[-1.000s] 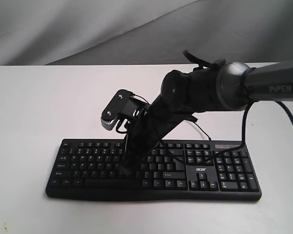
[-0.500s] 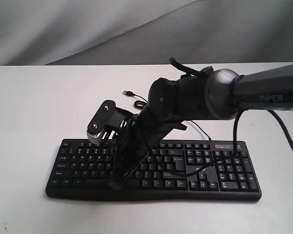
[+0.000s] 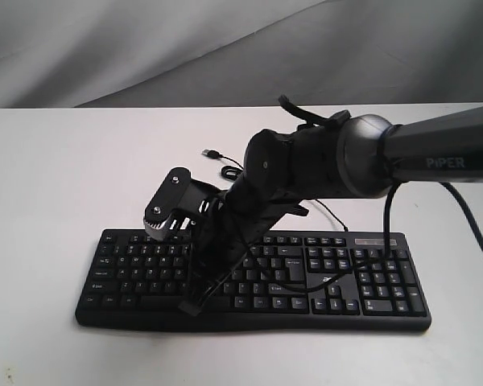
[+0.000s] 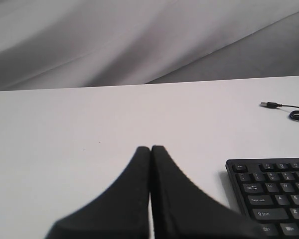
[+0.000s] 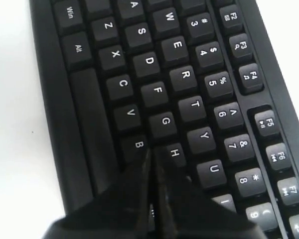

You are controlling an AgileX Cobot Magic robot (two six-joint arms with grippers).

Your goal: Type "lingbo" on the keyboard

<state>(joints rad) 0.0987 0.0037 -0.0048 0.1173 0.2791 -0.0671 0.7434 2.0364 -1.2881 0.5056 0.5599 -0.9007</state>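
Observation:
The black keyboard (image 3: 338,281) lies flat on the white table, number pad at its right end. My right arm reaches across it, and the right gripper (image 3: 193,305) points down onto the lower letter rows left of centre. In the right wrist view the right gripper (image 5: 152,152) is shut and empty, its tips at the B key (image 5: 138,145), next to the H key (image 5: 175,153). The keyboard (image 5: 189,74) fills that view. My left gripper (image 4: 150,148) is shut and empty, held over bare table beside the keyboard's (image 4: 276,194) Esc corner.
The keyboard's thin black cable, with its loose USB plug (image 3: 212,153), lies coiled on the table behind the keyboard; the USB plug (image 4: 267,104) also shows in the left wrist view. A grey cloth backdrop hangs beyond the table's far edge.
The right arm swung left, carrying its shut tips from the middle letter rows down to the bottom letter row. Over the last half second it barely moved.

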